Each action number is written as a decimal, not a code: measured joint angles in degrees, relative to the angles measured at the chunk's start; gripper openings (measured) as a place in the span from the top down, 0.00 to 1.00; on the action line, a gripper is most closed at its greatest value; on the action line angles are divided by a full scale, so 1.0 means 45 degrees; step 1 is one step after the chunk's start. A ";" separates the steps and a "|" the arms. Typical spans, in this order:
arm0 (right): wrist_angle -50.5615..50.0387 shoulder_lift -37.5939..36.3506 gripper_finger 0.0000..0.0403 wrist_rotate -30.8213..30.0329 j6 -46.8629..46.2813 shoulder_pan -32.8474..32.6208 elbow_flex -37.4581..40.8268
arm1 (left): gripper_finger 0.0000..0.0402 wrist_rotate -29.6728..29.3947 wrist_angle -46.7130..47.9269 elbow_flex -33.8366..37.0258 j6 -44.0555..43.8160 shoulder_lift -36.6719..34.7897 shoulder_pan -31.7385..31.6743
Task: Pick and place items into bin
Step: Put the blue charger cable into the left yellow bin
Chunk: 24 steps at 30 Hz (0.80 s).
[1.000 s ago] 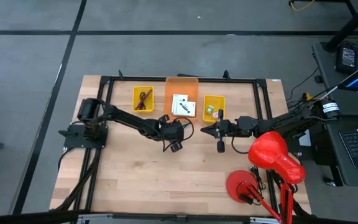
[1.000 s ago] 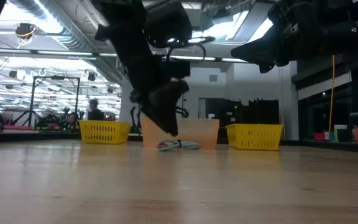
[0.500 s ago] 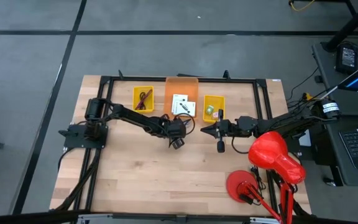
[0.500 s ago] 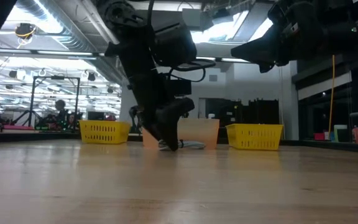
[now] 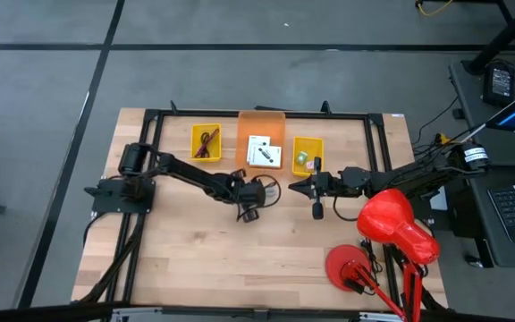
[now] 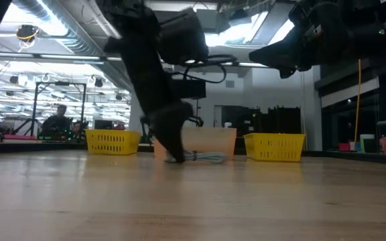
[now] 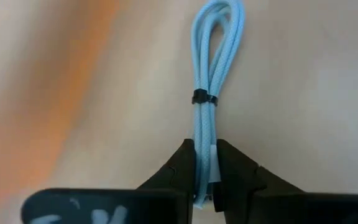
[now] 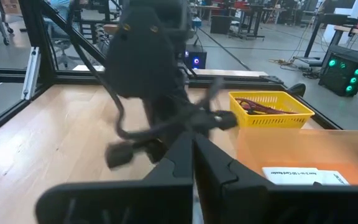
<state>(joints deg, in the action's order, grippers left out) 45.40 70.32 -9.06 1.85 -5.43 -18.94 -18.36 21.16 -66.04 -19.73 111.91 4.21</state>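
A light-blue coiled cord (image 7: 213, 56), bound by a black tie, lies on the wooden table just in front of the orange bin (image 5: 261, 130). My left gripper (image 7: 205, 152) is down on it and shut on it; in the low view it (image 6: 173, 152) reaches the tabletop beside the cord (image 6: 206, 157). My right gripper (image 5: 293, 187) hangs shut and empty above the table, to the right. White cards (image 5: 264, 150) lie in the orange bin, a maroon cord (image 5: 207, 143) in the left yellow bin, and a green piece (image 5: 301, 158) in the right yellow bin. My left gripper pinches the cord bundle between its two fingers (image 7: 182, 165) at the stretch (image 7: 204, 134) on the gripper's side of the black tie, near the end away from the loop. The fingers slant down from above. The cord lies flat on the table, its loop stretching away from the fingers.
Three bins stand in a row at the far side: yellow (image 5: 206, 142), orange, yellow (image 5: 307, 155). A black frame rail (image 5: 257, 114) runs behind them. A red lamp (image 5: 396, 224) stands at the near right. Bare wood (image 5: 240, 259) fills the near half.
My left gripper has come down from a little above the table onto the blue cord. The right arm has kept still.
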 joint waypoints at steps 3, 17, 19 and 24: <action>-0.0022 0.0002 1.00 0.0000 0.0000 0.0000 0.0000 | 0.91 0.0515 0.0489 0.0086 0.0455 -0.0589 0.0242; -0.0023 0.0002 1.00 0.0005 -0.0005 -0.0003 0.0000 | 0.91 0.1099 0.0852 0.0038 0.2629 -0.3858 0.0990; -0.0020 0.0002 1.00 0.0003 -0.0008 0.0000 0.0000 | 0.91 0.1382 0.0876 0.0038 0.2889 -0.4256 0.0998; -0.0023 0.0002 1.00 0.0005 -0.0005 0.0000 0.0000 | 0.91 0.1488 0.1110 0.0028 0.3544 -0.5051 0.0985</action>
<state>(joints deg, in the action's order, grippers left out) 45.30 70.32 -9.04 1.83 -5.43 -18.94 -11.66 26.16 -65.91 -3.78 89.18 8.64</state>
